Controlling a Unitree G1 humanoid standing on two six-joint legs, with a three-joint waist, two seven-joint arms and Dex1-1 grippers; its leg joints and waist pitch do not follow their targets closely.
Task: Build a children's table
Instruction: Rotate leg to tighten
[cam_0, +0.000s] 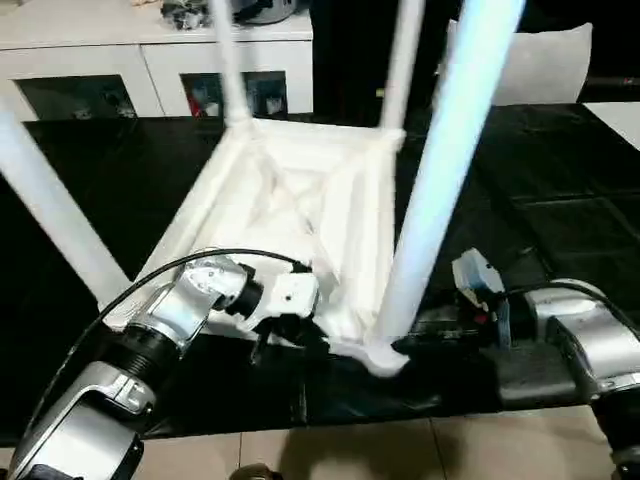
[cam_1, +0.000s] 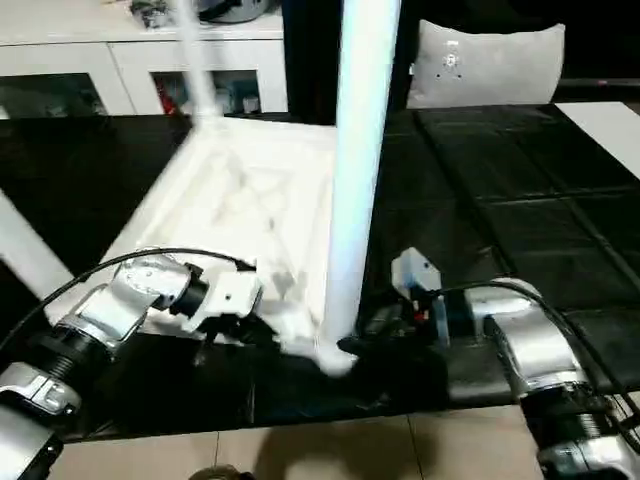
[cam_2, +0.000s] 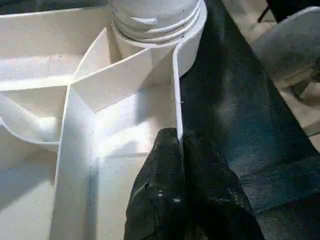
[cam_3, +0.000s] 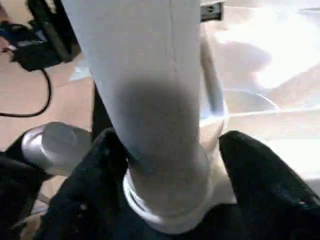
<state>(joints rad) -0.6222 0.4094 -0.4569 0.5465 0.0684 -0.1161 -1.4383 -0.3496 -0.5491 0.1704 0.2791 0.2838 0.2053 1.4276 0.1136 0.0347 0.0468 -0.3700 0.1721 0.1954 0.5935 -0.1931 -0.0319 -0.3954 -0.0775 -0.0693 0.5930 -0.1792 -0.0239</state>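
The left gripper is pinching its two black fingers together on the thin upright rim of the children's table, gripping the edge wall just beside a round corner socket where a threaded leg end is sitting. The right gripper is standing with its jaws apart, one black finger on each side of the near leg right above that socket; the fingers are lying close against the leg's base, though whether they are actually pressing on it is hard to tell from this angle. The table top is lying upside down on a black mat, its ribbed underside facing up, and the legs are rising from its corners: the near leg leaning toward the camera, two far legs going up past the picture's top, and another leg slanting out on the robot's left. Both silver forearms are reaching in from the near edge, the left forearm with a black cable looping over it. Behind the mat a white cabinet with dark glass doors is standing, with a pale cushion further to the right.
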